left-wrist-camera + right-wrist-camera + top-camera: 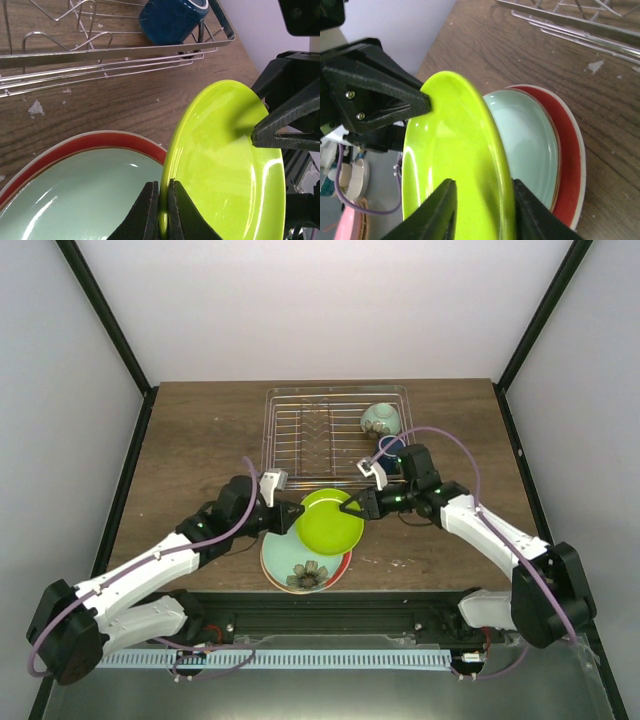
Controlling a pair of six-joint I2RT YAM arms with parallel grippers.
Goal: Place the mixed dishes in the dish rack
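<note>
The lime-green plate (pixel 330 520) is held nearly level above the table. My left gripper (pixel 290 512) is shut on its left rim, and the left wrist view shows both pads (pixel 150 200) pinching the rim of the lime-green plate (pixel 225 165). My right gripper (pixel 355 506) straddles the opposite rim. In the right wrist view its fingers (pixel 440 205) stand either side of the lime-green plate (pixel 450 150), with a gap on the face side. A pale teal plate stacked on a red plate lies below on a peach-tan plate (pixel 268 575). The dish rack (pixel 300 430) holds the mint bowl (pixel 380 420) and dark-blue mug (pixel 170 20).
The rack's near wire wall (pixel 100 52) runs just beyond the plates. Bare wooden table (pixel 200 440) lies left of the rack. Black frame posts stand at the table's back corners.
</note>
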